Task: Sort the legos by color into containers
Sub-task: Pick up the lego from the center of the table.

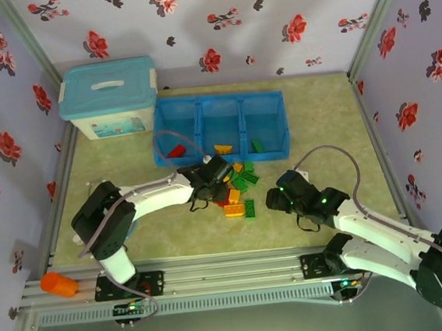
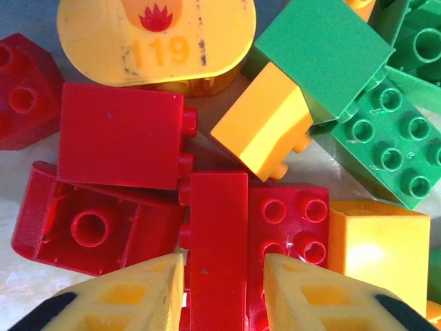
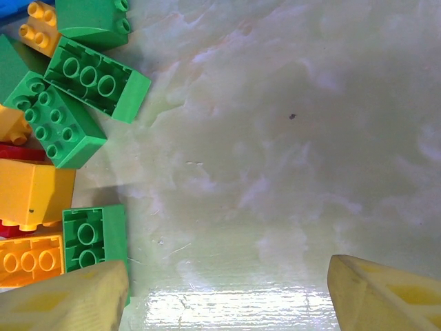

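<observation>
The legos lie in a mixed red, yellow and green pile [image 1: 239,189] in front of the blue tray of containers [image 1: 219,101]. One red lego [image 1: 176,150] is in the left compartment, a yellow one [image 1: 223,148] in the middle and a green one [image 1: 257,145] in the right. My left gripper [image 1: 215,183] is down in the pile. Its yellow fingers [image 2: 138,289] hug both sides of a narrow red lego [image 2: 218,227], beside a red studded brick [image 2: 296,221]. My right gripper [image 3: 227,289] hangs open over bare table, to the right of several green legos [image 3: 96,79].
A white storage box with a teal lid [image 1: 109,98] stands at the back left beside the tray. An orange object [image 1: 58,284] lies on the metal rail at the near left. A round yellow piece marked 119 [image 2: 155,41] lies at the pile's far side.
</observation>
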